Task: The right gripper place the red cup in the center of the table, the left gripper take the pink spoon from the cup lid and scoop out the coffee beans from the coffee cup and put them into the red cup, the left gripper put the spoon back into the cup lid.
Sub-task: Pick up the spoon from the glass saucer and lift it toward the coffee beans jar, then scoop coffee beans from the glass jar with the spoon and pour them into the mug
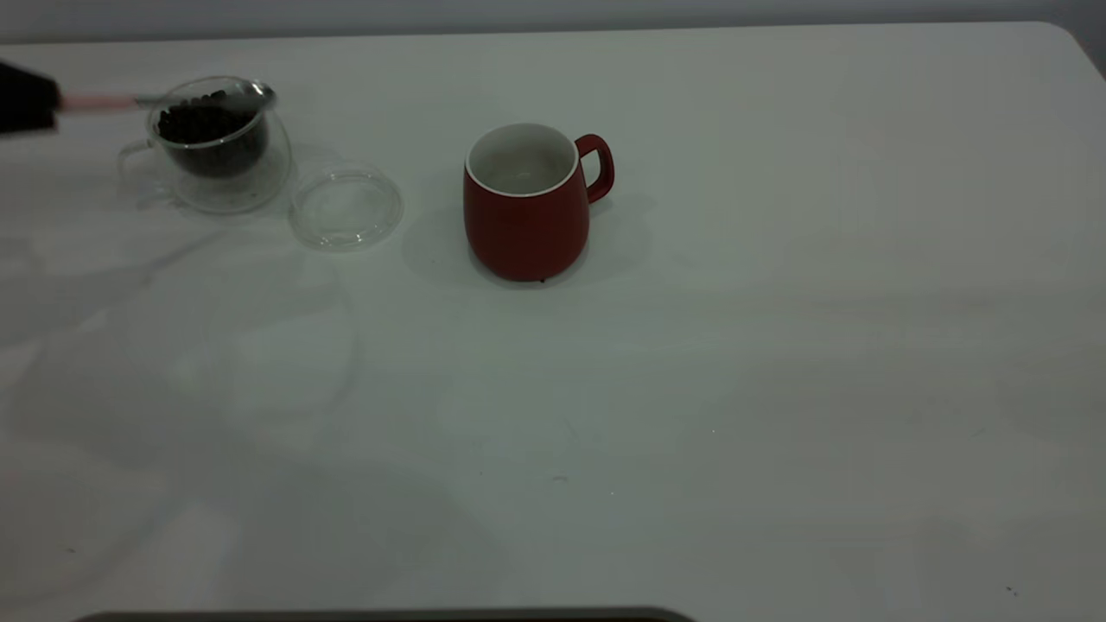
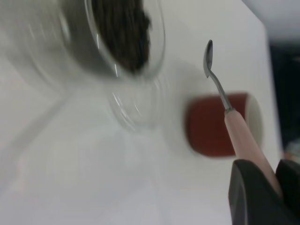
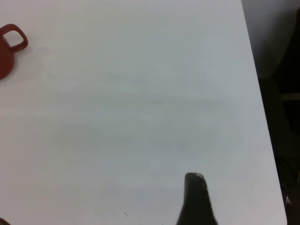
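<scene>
The red cup (image 1: 527,203) stands upright near the middle of the table (image 1: 691,389), handle to the right, its white inside showing no beans. The clear coffee cup (image 1: 212,147) at the far left holds coffee beans (image 1: 207,130). The empty cup lid (image 1: 346,206) lies flat just right of it. My left gripper (image 1: 26,97) at the left edge is shut on the pink spoon (image 1: 99,102). The spoon lies level, its silver bowl over the coffee cup's far rim. In the left wrist view the gripper (image 2: 276,183) clamps the pink handle (image 2: 241,133). My right gripper (image 3: 197,201) shows only partly over bare table.
The table's right edge (image 3: 262,117) runs close to my right gripper, with dark floor beyond. The red cup's handle (image 3: 13,38) shows far off in the right wrist view. A dark strip (image 1: 380,615) lies along the table's front edge.
</scene>
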{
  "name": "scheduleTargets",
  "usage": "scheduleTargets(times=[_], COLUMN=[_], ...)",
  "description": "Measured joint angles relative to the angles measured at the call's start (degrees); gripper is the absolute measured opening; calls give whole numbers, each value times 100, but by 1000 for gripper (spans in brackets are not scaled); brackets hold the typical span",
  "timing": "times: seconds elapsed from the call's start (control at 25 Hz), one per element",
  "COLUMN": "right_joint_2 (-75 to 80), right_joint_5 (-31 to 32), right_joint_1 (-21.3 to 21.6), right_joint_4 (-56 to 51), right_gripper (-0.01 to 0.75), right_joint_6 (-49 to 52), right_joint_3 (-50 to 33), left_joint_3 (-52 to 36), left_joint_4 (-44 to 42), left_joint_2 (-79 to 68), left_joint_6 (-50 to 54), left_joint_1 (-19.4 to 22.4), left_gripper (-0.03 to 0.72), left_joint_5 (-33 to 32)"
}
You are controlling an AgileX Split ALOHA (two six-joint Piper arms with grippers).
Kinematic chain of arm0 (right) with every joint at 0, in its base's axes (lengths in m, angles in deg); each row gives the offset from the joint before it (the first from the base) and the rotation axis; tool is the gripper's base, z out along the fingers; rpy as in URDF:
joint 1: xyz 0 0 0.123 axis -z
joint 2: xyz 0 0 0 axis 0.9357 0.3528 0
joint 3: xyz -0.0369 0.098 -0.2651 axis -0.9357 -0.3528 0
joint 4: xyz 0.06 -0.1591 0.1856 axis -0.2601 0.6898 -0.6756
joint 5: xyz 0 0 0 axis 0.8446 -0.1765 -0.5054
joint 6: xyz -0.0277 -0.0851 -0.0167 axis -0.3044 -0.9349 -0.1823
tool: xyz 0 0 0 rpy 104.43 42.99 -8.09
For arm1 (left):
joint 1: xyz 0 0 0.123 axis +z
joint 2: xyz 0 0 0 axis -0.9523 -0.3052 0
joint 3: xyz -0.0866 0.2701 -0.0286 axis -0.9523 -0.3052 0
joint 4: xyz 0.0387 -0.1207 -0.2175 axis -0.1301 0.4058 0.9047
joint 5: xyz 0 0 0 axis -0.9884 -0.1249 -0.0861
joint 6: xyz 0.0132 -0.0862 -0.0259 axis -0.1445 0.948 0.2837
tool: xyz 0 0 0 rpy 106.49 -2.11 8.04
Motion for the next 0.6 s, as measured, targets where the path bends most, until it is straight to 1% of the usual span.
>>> scheduleTargets(times=[0.12, 0.24, 0.4, 0.6], right_joint_2=[0, 0, 0, 0], right_joint_5=[0, 0, 0, 0], right_joint_1=[0, 0, 0, 0], right_joint_4=[0, 0, 0, 0], right_gripper=[583, 583, 583, 583], right_joint_6=[0, 0, 0, 0], right_joint_3=[0, 0, 0, 0], left_joint_3=[0, 0, 0, -5], left_joint_4=[-25, -41, -152, -151], left_joint_2=[399, 541, 509, 295], left_joint_6=[-232, -333, -413, -483], left_joint_1=[0, 0, 0, 0], left_gripper=[123, 123, 123, 123], left_joint_5=[481, 805, 1079, 1200])
